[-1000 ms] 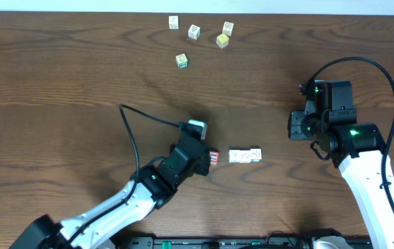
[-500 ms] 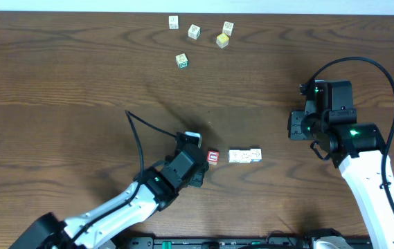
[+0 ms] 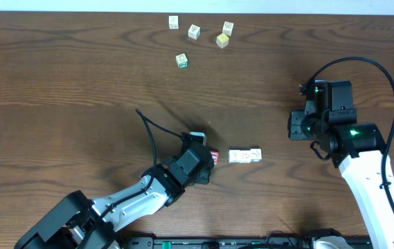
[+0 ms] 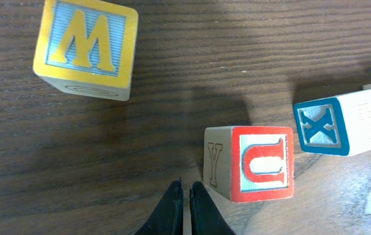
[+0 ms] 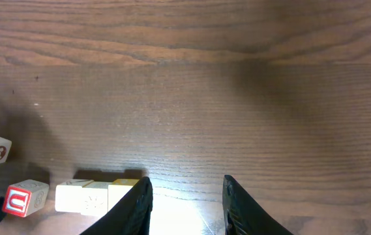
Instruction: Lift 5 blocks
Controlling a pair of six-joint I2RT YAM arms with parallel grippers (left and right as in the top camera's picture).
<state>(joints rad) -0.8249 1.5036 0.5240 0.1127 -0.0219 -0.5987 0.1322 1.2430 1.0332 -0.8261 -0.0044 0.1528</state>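
**Blocks Only Partly Seen**

From overhead, the left gripper (image 3: 204, 164) covers part of the red-bordered block (image 3: 215, 156). In the left wrist view, the blue X block (image 4: 322, 125) runs off the right edge. The far cubes' (image 3: 194, 32) letters are too small to read.

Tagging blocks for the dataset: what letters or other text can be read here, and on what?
"M" (or "W" flipped): yellow-bordered block.
"U": red-bordered block, top face.
"Y": same block, side face.
"X": blue-bordered block.
Far blocks in the overhead view: too small to read.
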